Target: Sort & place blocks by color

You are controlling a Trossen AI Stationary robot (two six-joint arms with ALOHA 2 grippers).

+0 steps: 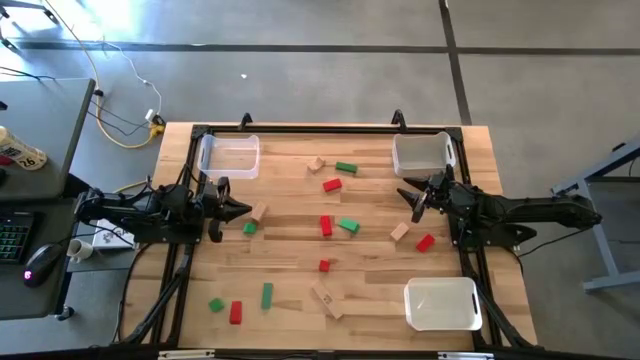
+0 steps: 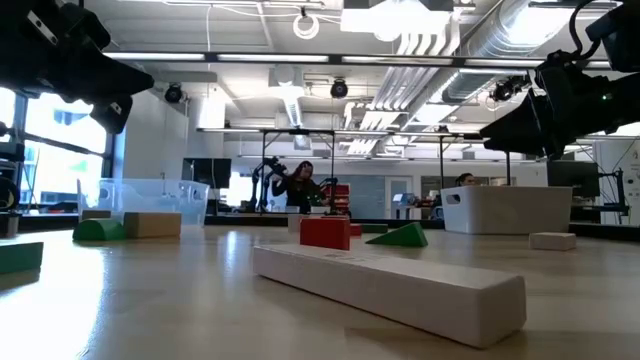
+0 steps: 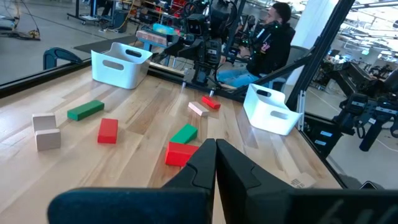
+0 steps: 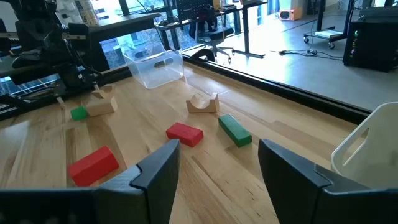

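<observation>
We look down on a wooden table [image 1: 300,230] with three bins: one at the far left corner [image 1: 229,156], one at the far right corner [image 1: 420,153] and one at the near right corner [image 1: 441,303]. The left arm reaches in from the left edge, its left gripper [image 1: 237,210] clenched shut, the fingers [image 3: 214,163] pressed together, holding nothing, just beside a tan block [image 1: 259,212] and a small green block [image 1: 249,228]. The right arm reaches in from the right edge, its right gripper [image 1: 412,201] released, the fingers [image 4: 158,167] spread apart and empty, hanging above the table near the far right bin. The blocks lie scattered on the tabletop, none in a bin: a green bar [image 1: 346,167], a tan piece [image 1: 316,164] and a red block [image 1: 332,185] toward the far side; a red block [image 1: 325,226] and a green one [image 1: 348,226] in the middle; a tan block [image 1: 399,232] and a red one [image 1: 425,242] near the right arm; a small red cube [image 1: 324,265]; and along the near side a tan bar [image 1: 327,299], a green bar [image 1: 267,294], a red block [image 1: 236,313] and a green block [image 1: 216,304].
</observation>
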